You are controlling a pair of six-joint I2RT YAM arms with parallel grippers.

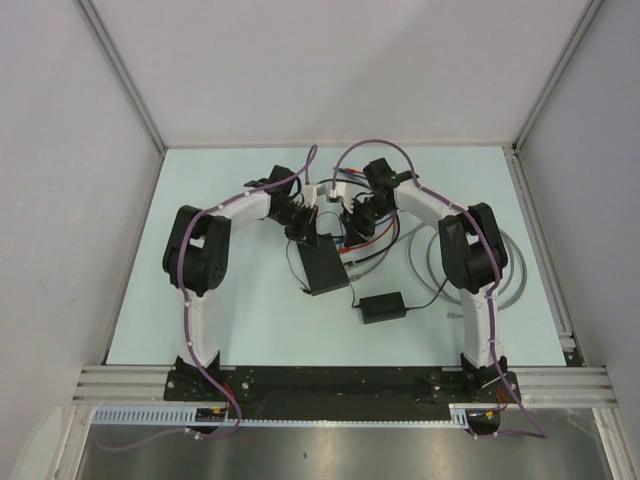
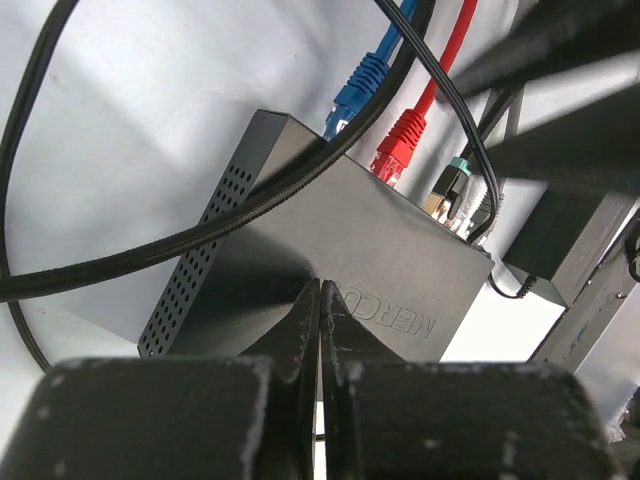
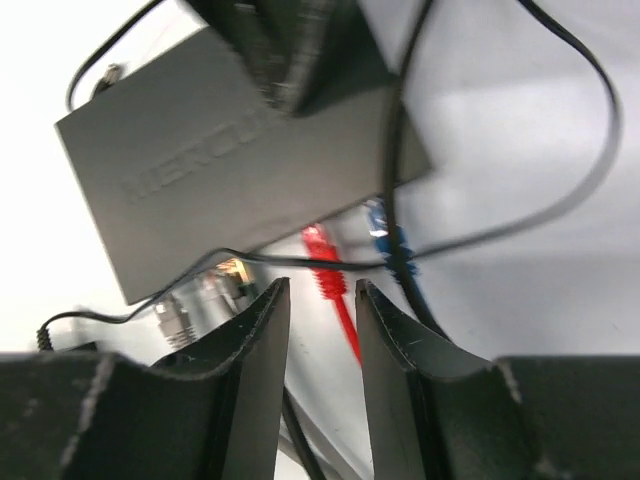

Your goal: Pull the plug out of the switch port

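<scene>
The switch (image 1: 325, 268) is a flat black box; it also shows in the left wrist view (image 2: 340, 240) and the right wrist view (image 3: 230, 160). A blue plug (image 2: 352, 92), a red plug (image 2: 398, 148) and a grey plug (image 2: 455, 192) sit in ports on one edge. My left gripper (image 2: 322, 288) is shut and empty, its tips on the switch's top face. My right gripper (image 3: 322, 292) is open and hovers just off the port edge. The red plug (image 3: 322, 255) lies just beyond its gap, the blue plug (image 3: 385, 240) to the right.
A smaller black power adapter (image 1: 383, 306) lies near and right of the switch, with a thin black lead. Black cables (image 2: 200, 235) drape over the switch. A grey cable coil (image 1: 515, 270) lies by the right arm. Walls close the table on three sides.
</scene>
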